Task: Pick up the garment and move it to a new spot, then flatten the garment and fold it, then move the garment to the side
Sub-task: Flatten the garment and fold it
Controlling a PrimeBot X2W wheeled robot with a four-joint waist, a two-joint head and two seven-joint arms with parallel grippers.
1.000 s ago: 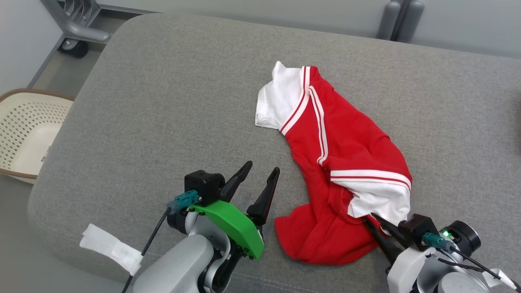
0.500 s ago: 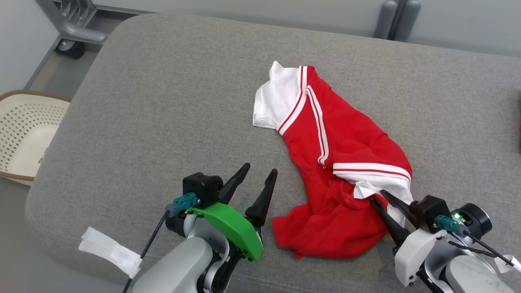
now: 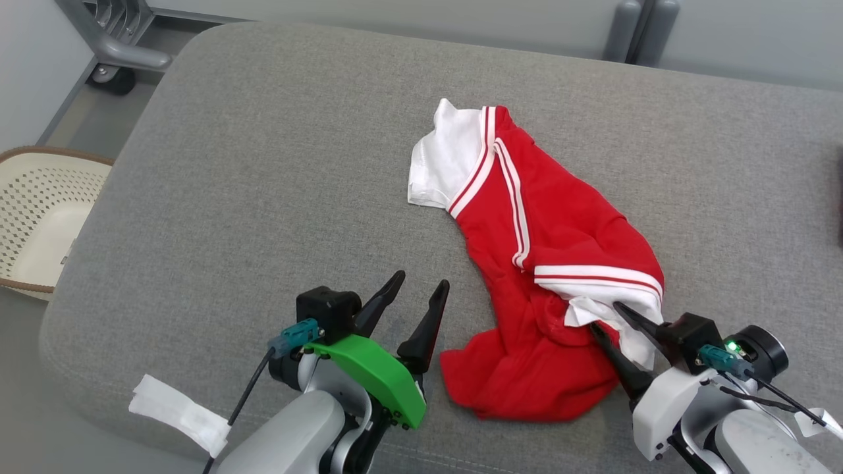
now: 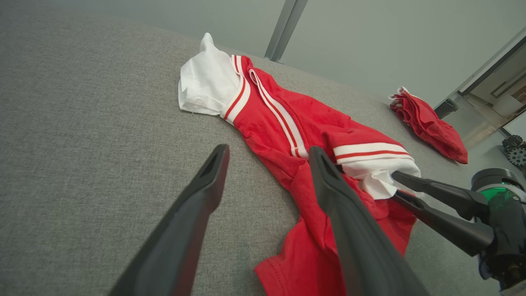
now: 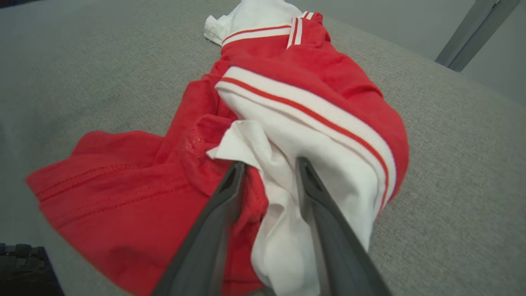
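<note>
The grey cushion (image 3: 263, 164) spans the frame, and the red-and-white garment (image 3: 560, 230) lies crumpled right of centre. My right claw (image 3: 604, 316), lower right, stands apart astride its white sleeve to take hold. My left claw (image 3: 422, 278), lower centre, hangs spread over bare cushion.

The left gripper (image 3: 422, 278) and right gripper (image 3: 604, 316) are each formed of two long, tapered black fingers; the forearm shells (image 3: 296, 434) are finished in pale grey; a bright green cover (image 3: 372, 375) is screwed to the left wrist; teal connectors (image 3: 296, 331) are joined to black cables (image 3: 244, 395).
</note>
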